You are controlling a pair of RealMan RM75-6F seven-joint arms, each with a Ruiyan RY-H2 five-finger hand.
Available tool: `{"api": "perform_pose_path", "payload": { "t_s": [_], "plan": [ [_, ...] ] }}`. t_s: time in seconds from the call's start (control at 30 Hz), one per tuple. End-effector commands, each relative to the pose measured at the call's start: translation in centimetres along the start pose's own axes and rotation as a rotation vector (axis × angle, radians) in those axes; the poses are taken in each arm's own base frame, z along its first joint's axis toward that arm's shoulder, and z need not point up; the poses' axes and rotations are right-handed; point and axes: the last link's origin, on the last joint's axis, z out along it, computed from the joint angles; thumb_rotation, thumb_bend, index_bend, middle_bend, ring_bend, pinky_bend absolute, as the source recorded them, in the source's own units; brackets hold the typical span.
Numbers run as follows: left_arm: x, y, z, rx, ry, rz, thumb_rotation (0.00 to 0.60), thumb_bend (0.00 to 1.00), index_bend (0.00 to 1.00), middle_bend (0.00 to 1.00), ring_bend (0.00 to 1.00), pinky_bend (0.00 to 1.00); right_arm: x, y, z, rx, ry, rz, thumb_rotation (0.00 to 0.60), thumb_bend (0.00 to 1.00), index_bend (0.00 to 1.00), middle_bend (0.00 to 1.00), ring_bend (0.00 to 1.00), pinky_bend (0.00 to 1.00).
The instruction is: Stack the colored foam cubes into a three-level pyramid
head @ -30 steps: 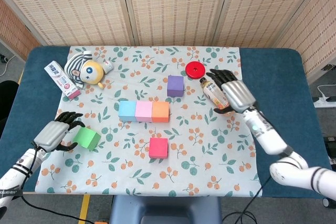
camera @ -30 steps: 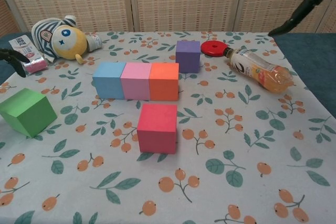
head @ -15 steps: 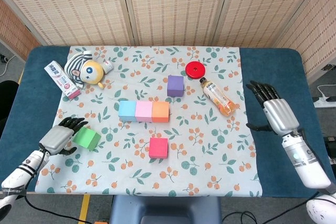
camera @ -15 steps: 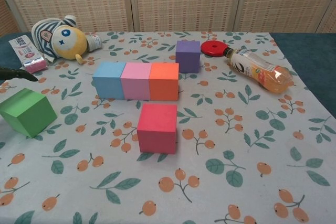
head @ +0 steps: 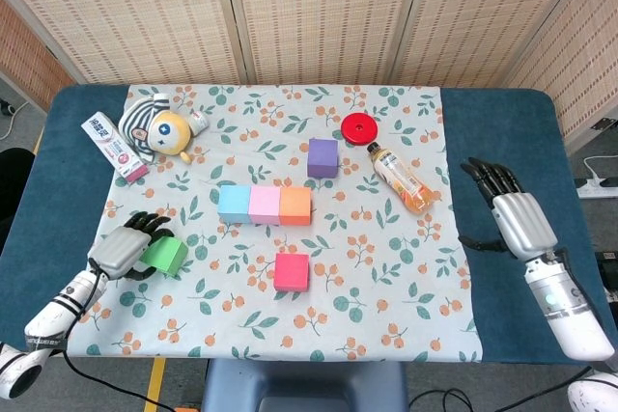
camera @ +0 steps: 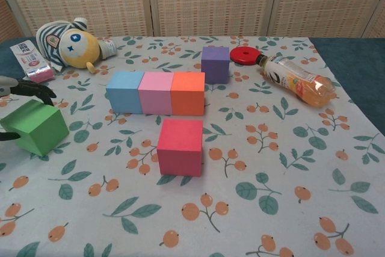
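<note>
A blue cube (head: 235,204), a pink cube (head: 265,204) and an orange cube (head: 295,205) stand touching in a row at mid-table. In front of the row lies a red cube (head: 291,271); behind it, a purple cube (head: 323,156). At the left edge of the cloth my left hand (head: 124,252) grips the green cube (head: 166,256), fingers over its top and thumb at its near side. The chest view shows that green cube (camera: 35,127) resting on the cloth with dark fingertips (camera: 36,90) above it. My right hand (head: 514,217) hovers open over the blue table at far right, holding nothing.
A juice bottle (head: 403,178) lies on its side right of the purple cube, with a red lid (head: 357,126) behind it. A striped plush toy (head: 159,129) and a toothpaste box (head: 114,147) sit at the back left. The floral cloth (head: 386,287) covers mid-table.
My left hand has moved in on the green cube and closed its fingers around it. My right hand has pulled away from the bottle to the table's right side.
</note>
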Motion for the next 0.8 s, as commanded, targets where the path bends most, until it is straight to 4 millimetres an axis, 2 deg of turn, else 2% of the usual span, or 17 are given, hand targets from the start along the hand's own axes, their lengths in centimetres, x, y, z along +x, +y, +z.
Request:
{"api": "perform_pose_path", "payload": {
  "t_s": [0.03,0.2,0.4,0.6,0.8],
  "plan": [
    [0.4,0.2,0.5,-0.016,0.029,-0.052,0.6,0.34,0.46,0.31,0.26,0.15,0.0,0.1,-0.1,-0.005,0.0,0.003,0.6,0.02,0.0,0.0,0.0,0.0],
    [3.0,0.5,0.8,-0.011,0.094,-0.213,0.6,0.33,0.49,0.38,0.32,0.24,0.1,0.4,-0.5,-0.012,0.008,0.012,0.6,0.02,0.0,0.0,0.0,0.0],
    [8.5,2.0,2.2,0.01,0.173,-0.323,0.6,0.33,0.49,0.38,0.32,0.28,0.6,0.7,-1.6,-0.019,0.027,0.014,0.6,0.02,0.0,0.0,0.0,0.0],
    [12.6,6.1,4.8,0.015,0.182,-0.331,0.6,0.33,0.45,0.37,0.31,0.29,1.0,1.5,-3.1,-0.044,0.042,0.019,0.6,0.02,0.0,0.0,0.0,0.0],
    [13.9,10.0,7.1,0.02,0.114,-0.358,0.6,0.33,0.41,0.35,0.29,0.27,1.0,2.5,-4.1,-0.07,0.04,0.028,0.6,0.02,0.0,0.0,0.0,0.0]
  ]
}}
